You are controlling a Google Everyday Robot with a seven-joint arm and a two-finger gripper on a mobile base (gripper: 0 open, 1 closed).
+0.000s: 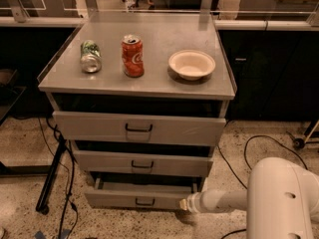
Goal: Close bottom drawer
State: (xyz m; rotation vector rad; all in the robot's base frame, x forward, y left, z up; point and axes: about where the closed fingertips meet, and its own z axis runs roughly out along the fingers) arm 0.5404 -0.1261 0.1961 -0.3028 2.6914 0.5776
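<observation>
Grey bottom drawer (119, 198) stands ajar, gripper (184, 203) touching its front corner.

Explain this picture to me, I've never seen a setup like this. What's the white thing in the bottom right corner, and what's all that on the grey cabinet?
This is a single camera view, looking down on a grey metal cabinet with three drawers. The white shape in the lower right is a robot. You can see its rounded body and one arm reaching left. The tip of the arm is its gripper, low down at the right end of the bottom drawer. That drawer stands a little open, and the job is to close it. No object shows in the gripper. On top of the cabinet are a green can, a red can standing upright, and an empty pale bowl.
</observation>
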